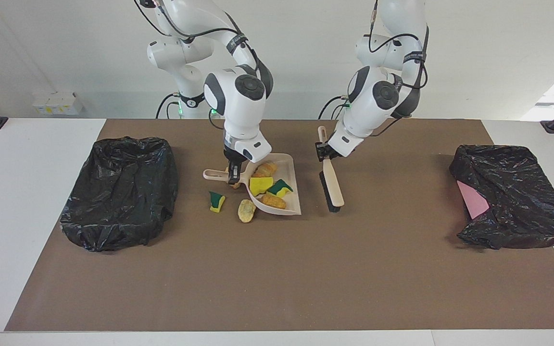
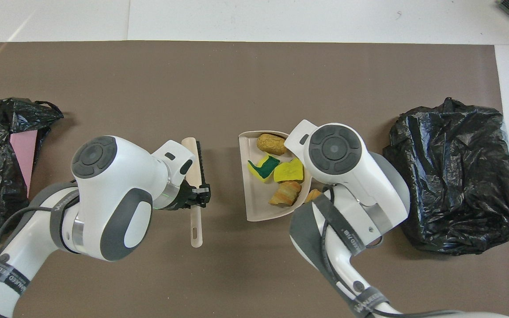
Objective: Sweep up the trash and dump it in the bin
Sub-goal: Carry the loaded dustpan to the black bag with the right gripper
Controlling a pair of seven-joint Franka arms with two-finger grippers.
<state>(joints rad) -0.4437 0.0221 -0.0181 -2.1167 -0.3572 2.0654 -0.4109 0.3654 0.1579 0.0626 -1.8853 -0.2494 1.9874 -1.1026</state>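
Table (image 1: pixel 27 202) w/ brown mat (image 1: pixel 277 278): two black bags (image 1: pixel 120 192) (image 1: pixel 512 204), two loose scraps (image 1: pixel 217 201) (image 1: pixel 246 210).

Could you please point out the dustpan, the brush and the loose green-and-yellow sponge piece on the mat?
Dustpan (image 1: pixel 290 169), facing view, bare inner floor near its back wall.
Brush (image 1: pixel 333 185), facing view, middle of its wooden back.
Loose sponge piece (image 1: pixel 216 201), facing view, its centre.

Twin white Franka arms with grey joint caps

Black cables ran along both arms; green lights glowed at one base; black bands with lettering wrapped the forearms; grippers were black.
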